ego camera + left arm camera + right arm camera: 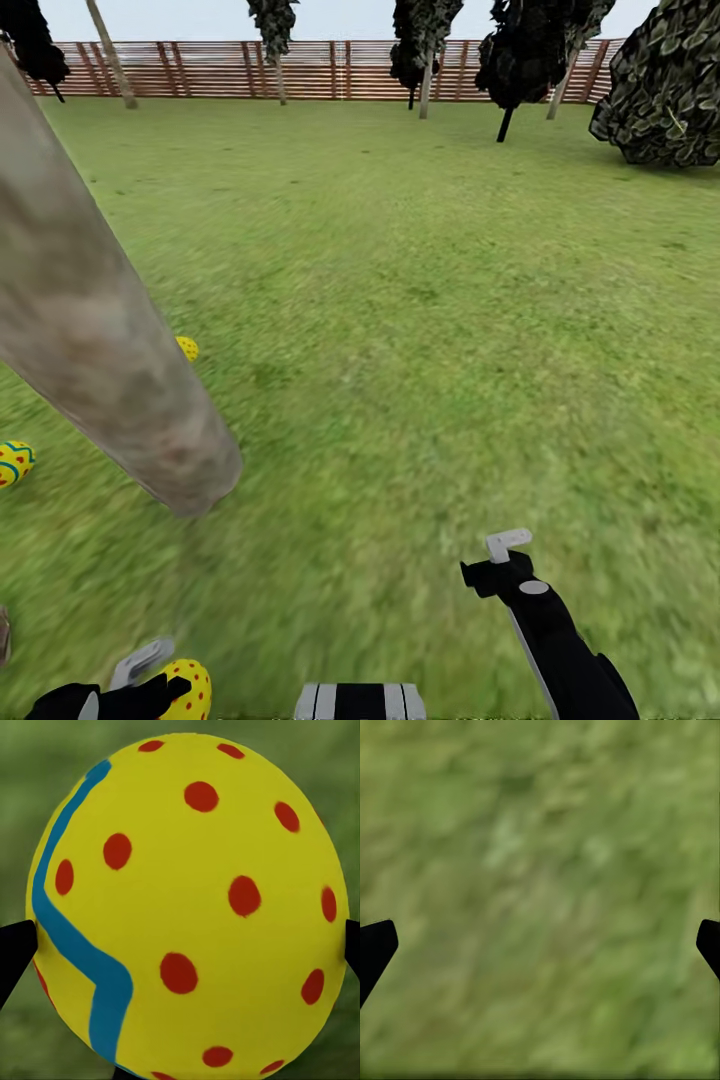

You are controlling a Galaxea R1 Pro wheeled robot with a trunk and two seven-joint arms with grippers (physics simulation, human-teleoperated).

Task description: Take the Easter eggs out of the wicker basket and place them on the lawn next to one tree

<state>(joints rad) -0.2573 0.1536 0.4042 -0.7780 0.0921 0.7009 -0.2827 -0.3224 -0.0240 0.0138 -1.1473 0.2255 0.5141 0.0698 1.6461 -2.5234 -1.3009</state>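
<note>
Yellow, red-dotted and banded in blue-green, the third Easter egg [187,907] sits clamped in the left end effector [150,680], its dark fingertips [15,952] pressing on opposite sides of the shell. In the head view this held egg [188,688] rides low, just above the wide green grass lawn [420,330]. The thick, mottled grey-tan tree trunk [100,340] stands close ahead on the left. Two more patterned eggs lie on the grass near its foot: one [187,348] peeks out beside the trunk, another [14,462] rests further left. The right end effector [505,560] hovers over bare grass with its fingers [376,945] spread wide and nothing between them.

The step in hand looks like the last delivery. The next move probably calls for lowering the left arm toward the ground near the trunk's base, then releasing gently, since a rounded egg may roll away.
</note>
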